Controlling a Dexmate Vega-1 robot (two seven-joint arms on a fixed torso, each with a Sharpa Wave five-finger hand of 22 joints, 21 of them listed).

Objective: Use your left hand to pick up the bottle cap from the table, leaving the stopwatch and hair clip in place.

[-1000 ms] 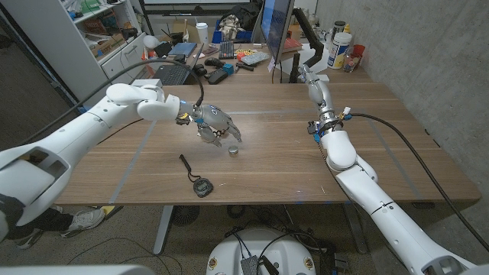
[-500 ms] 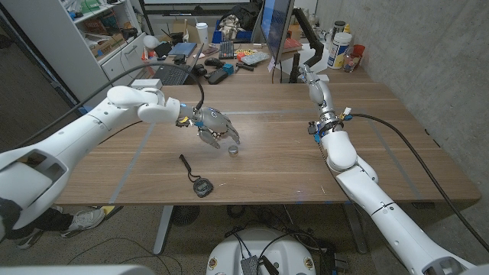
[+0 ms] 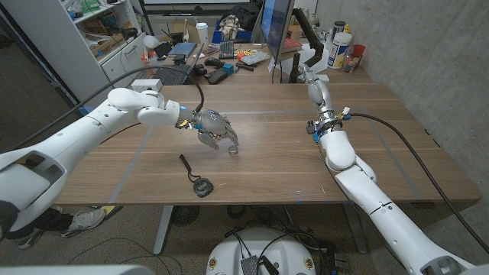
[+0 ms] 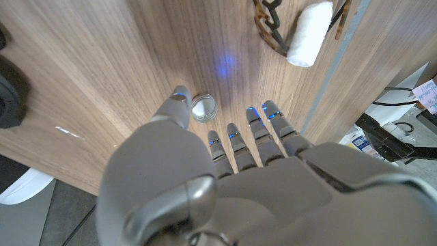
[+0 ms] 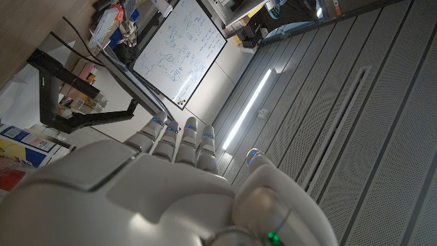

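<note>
bottle cap (image 4: pixel 203 107) sits on the table (image 3: pixel 275 164) — left hand (image 3: pixel 215 131) hovers above, fingers spread, holding nothing.

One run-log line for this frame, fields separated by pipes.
left hand: open, over bottle cap | cap on table | stopwatch untouched | right hand: raised, holds nothing

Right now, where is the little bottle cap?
Head view: the bottle cap lies on the table, mid-left, at the left hand's fingertips, beyond the stopwatch.
</note>
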